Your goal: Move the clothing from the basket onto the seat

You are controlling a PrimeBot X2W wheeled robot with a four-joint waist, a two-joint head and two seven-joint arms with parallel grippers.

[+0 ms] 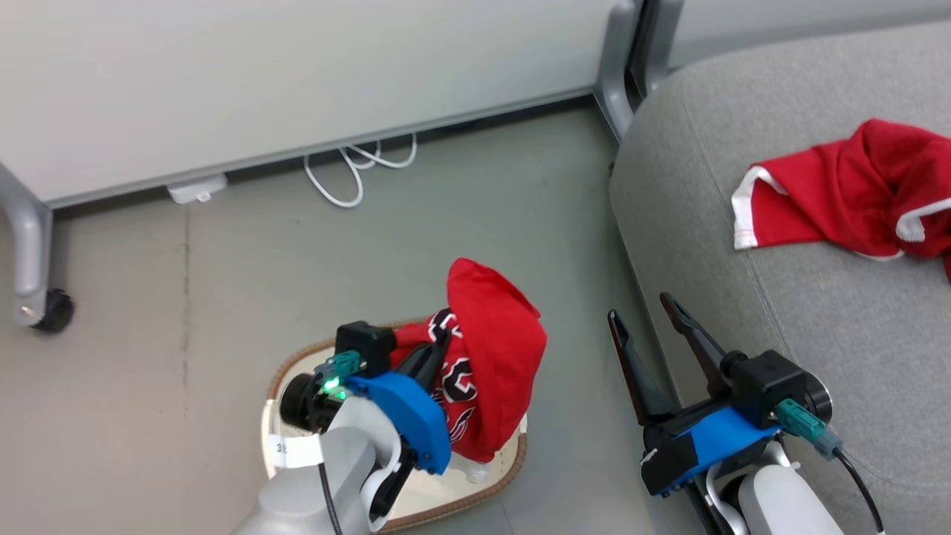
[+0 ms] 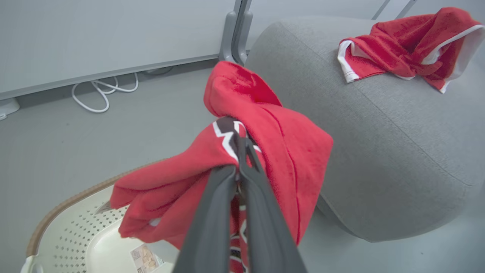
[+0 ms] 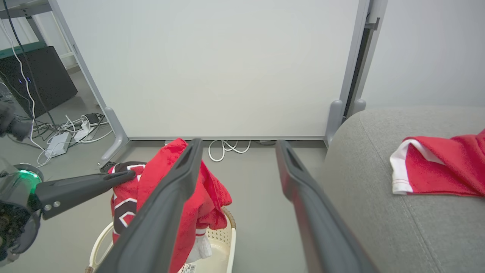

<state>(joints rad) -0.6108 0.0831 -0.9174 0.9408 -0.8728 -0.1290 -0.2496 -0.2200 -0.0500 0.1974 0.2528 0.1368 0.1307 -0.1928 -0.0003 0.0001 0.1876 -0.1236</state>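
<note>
- Here, nearest, at 6 o'clock in the head view: left gripper (image 2: 241,142), fingers pressed together on a fold of the jersey (image 1: 494,349). Black-and-white lettering shows right at the pinch.
- Jersey hangs bunched from that grip, with a red peak standing above the fingers and the rest drooping. Its lower end dips inside the rim of the basket (image 1: 297,360). Cannot tell whether it touches the basket bottom.
- Basket sits on the grey floor (image 1: 186,297) directly under the jersey. Cream perforated wall, brown rim, paper label (image 2: 144,258) flat on its bottom.
- Right gripper (image 1: 640,308) at 4 o'clock, fingers spread wide with nothing between them, tips pointing toward 11 o'clock. It hangs over the strip of floor between basket and seat, just beside the seat's edge.
- Seat (image 1: 817,319) spans 2 to 5 o'clock: grey woven fabric, rounded corner, one stitched seam across the top. It stands apart from the basket, with floor between.
- Plain red garment (image 1: 847,189) lies crumpled on the seat top at 2 o'clock, white trim at its left end, well apart from both grippers.
- Farther off, at 11 o'clock: white cable (image 1: 349,178) looped on the floor, coming out from beneath the partition panel (image 1: 297,74).
- Panel runs from 10 to 1 o'clock on grey legs, with a black caster (image 1: 53,310) at 9 o'clock.
- Right wrist view, at 9 o'clock: power strip (image 3: 57,144) with tangled leads on the floor beyond the panel's leg.
</note>
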